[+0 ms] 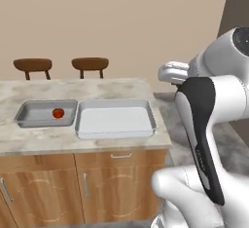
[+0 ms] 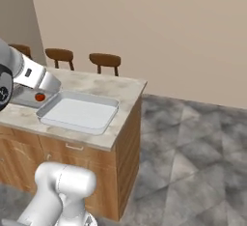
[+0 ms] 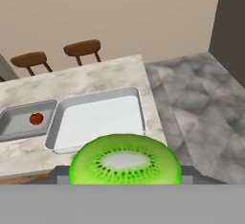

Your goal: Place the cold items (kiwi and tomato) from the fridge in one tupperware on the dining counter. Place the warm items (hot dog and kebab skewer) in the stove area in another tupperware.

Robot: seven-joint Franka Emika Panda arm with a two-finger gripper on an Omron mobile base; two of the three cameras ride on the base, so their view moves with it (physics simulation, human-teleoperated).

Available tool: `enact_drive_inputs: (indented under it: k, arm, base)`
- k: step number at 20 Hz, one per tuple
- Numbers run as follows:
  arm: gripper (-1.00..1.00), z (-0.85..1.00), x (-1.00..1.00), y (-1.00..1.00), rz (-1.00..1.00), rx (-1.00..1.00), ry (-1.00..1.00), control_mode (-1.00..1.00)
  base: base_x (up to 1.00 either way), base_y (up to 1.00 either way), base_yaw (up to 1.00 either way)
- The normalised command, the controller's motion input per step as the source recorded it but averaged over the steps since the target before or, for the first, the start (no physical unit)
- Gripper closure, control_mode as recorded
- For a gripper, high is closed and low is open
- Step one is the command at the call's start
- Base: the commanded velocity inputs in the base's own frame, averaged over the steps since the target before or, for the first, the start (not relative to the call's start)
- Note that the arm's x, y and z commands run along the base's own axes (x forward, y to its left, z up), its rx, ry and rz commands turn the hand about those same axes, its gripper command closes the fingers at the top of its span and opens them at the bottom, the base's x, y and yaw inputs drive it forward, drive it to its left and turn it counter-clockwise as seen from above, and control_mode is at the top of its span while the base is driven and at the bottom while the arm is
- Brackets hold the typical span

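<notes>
A halved green kiwi [image 3: 125, 161] sits between my gripper's fingers [image 3: 58, 174] at the bottom of the hand view, and the gripper is shut on it. My hand [image 1: 171, 72] hovers above and to the right of the dining counter [image 1: 97, 88]. Two grey tupperware trays lie side by side on the counter. The left tupperware [image 1: 29, 120] holds a red tomato [image 1: 58, 113] [image 3: 36, 118] [image 2: 39, 96]. The right, larger tupperware [image 1: 146, 115] [image 3: 139, 108] [image 2: 108, 116] has nothing in it. The hot dog and kebab skewer are out of view.
Brown stools [image 1: 90, 65] [image 1: 32, 66] stand behind the counter against a beige wall. Wooden cabinet doors [image 1: 116, 183] front the counter. Grey stone floor [image 2: 193, 143] stretches to the counter's right, past its end edge.
</notes>
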Motion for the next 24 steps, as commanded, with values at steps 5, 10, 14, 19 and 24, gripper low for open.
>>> enact_drive_inputs:
  k: [5,10,14,19,24]
  arm:
    - [1.0,0.0,0.0,0.0,0.0,0.0,0.0,1.0]
    - [1.0,0.0,0.0,0.0,0.0,0.0,0.0,1.0]
    - [1.0,0.0,0.0,0.0,0.0,0.0,0.0,1.0]
    - [1.0,0.0,0.0,0.0,0.0,0.0,0.0,1.0]
    - [1.0,0.0,0.0,0.0,0.0,0.0,0.0,1.0]
  base:
    - [0.45,0.95,-0.16]
    - [-0.07,1.0,-0.16]
    - [0.13,1.0,-0.17]
    - [0.46,0.73,-0.18]
    - [0.62,0.16,-0.06]
